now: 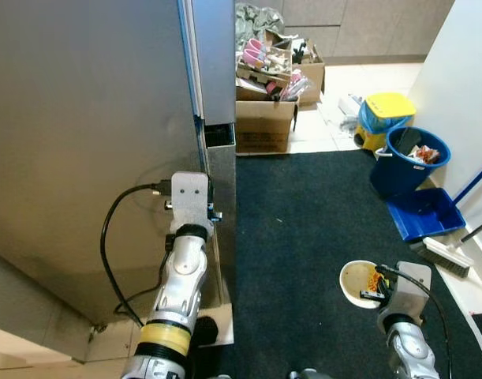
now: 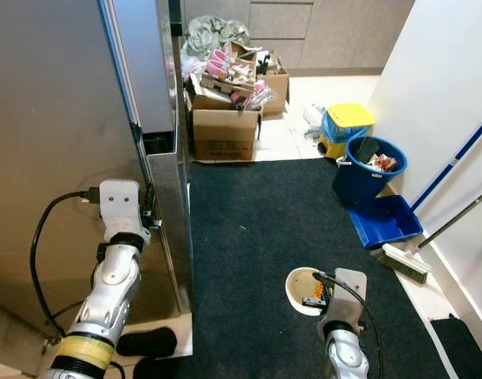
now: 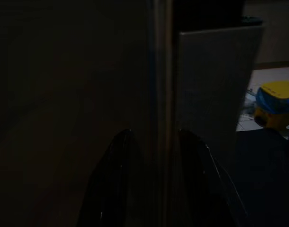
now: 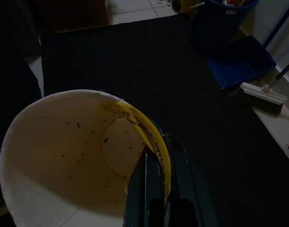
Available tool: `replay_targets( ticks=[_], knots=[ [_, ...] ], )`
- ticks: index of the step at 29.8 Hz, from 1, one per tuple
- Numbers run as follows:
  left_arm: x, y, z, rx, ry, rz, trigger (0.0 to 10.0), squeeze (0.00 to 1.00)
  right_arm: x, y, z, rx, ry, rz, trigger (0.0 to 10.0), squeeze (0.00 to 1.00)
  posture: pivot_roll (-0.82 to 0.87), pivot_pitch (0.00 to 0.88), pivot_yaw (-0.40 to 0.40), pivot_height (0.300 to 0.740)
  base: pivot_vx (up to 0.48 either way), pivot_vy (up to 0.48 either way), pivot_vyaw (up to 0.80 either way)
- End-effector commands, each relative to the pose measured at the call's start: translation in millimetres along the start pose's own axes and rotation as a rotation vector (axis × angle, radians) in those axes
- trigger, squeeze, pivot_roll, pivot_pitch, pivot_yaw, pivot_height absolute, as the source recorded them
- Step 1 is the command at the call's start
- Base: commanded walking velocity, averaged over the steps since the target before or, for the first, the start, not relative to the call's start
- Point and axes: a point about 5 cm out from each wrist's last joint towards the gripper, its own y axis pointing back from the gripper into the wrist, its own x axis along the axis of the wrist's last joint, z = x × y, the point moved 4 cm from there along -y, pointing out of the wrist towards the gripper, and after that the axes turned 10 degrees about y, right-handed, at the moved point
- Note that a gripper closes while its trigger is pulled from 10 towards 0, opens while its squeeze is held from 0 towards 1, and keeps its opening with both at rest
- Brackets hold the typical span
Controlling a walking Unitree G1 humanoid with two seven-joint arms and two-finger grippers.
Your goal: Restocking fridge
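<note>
Through the left eye view I saw my left gripper [image 1: 211, 212] raised against the edge of the tall steel fridge door [image 1: 91, 134], and my right gripper [image 1: 372, 284] low over a dark rug [image 1: 304, 229], carrying a white paper bowl [image 1: 355, 283]. Beyond the rug stood cardboard boxes [image 1: 264, 118], a yellow bin [image 1: 382, 114], a blue bucket [image 1: 406, 162] and a blue dustpan [image 1: 426, 213] with a broom [image 1: 446, 257].

The right eye view showed the same scene, and more of the blue handle [image 2: 450, 166] leaning on the white wall.

In the dim left wrist view, two black fingers [image 3: 113, 184] stood apart on either side of the door's edge, touching or nearly so; I could not tell which.

The right wrist view showed what the eye views could not: the fingers [image 4: 151, 189] pinched tight on the bowl's rim, a yellow wrapper strip [image 4: 151, 137] caught between them, specks inside the bowl.
</note>
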Motion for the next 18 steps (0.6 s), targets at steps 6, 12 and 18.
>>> replay_targets(
  ticks=[6,12,18],
  knots=[
    [14,-1.7,8.0,-0.006,0.002,0.05,0.0,0.0,-2,0.6,3.9,-0.014,0.0,-0.004,10.0,0.0,-0.03,0.061,-0.023,0.74,0.0,0.0,0.0],
    [19,-4.3,6.1,0.003,-0.014,0.064,0.0,0.0,-1,-0.1,2.9,-0.011,0.0,-0.001,10.0,0.0,-0.03,0.058,-0.024,0.74,0.0,0.0,0.0],
    [20,-7.0,7.4,0.0,-0.01,0.064,0.9,0.0,0,-0.4,2.7,-0.011,0.001,-0.001,10.0,0.0,-0.03,0.056,-0.025,0.74,0.0,0.0,0.0]
  ],
)
